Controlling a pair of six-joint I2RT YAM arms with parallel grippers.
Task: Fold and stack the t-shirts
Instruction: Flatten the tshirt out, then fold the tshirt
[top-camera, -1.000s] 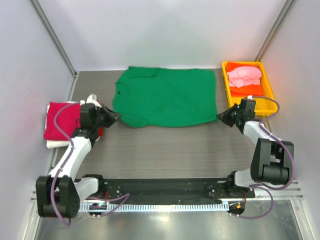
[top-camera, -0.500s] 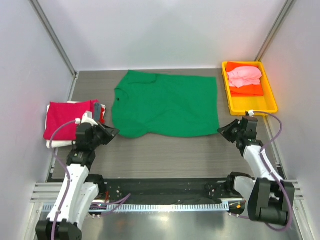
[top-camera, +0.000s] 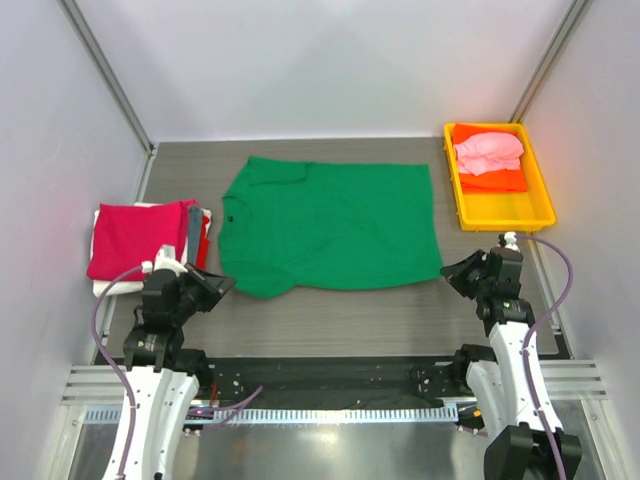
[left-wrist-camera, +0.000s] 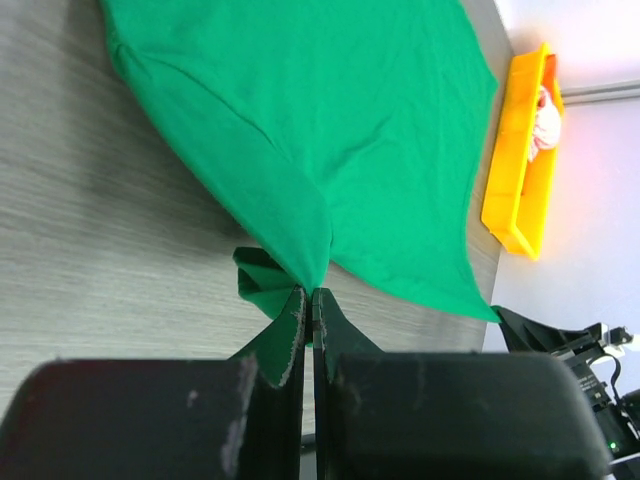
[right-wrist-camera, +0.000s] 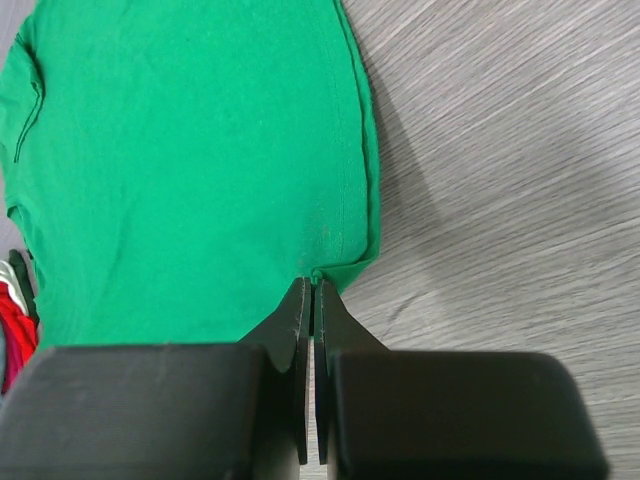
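Top external view, clock directions read off this view: green t-shirt (top-camera: 330, 225) is spread out with its 6 o'clock edge held up off the bench (top-camera: 330, 320), centre and slightly toward 12, collar end at 9, hem end at 3. Left gripper (top-camera: 230, 282) sits at the shirt's 7 o'clock corner, right gripper (top-camera: 447, 270) at its 5 o'clock corner, both low over the bench. Left wrist view: jaws together, clamped on a bunch of green cloth that is pulled up to a peak at the tips, with a small fold tucked just under it. Right wrist view: jaws together, pinching the hem corner, and the hem edge curls slightly where it meets the tips. Rest of the shirt looks fairly smooth, with a few shallow creases running toward the left grip. At 9 o'clock, by the bench edge, there's a folded stack with the crimson shirt (top-camera: 130, 238) on top, a white one (top-camera: 105, 288) showing underneath, and grey (top-camera: 193, 225) and red (top-camera: 204, 242) edges showing on its 3 o'clock side. It's right beside the green shirt, and the left arm is just at its 5 o'clock. Yellow tray (top-camera: 500, 212) at 2 o'clock holds a crumpled pink shirt (top-camera: 488, 150) lying on an orange shirt (top-camera: 492, 180); the tray's near end is bare.
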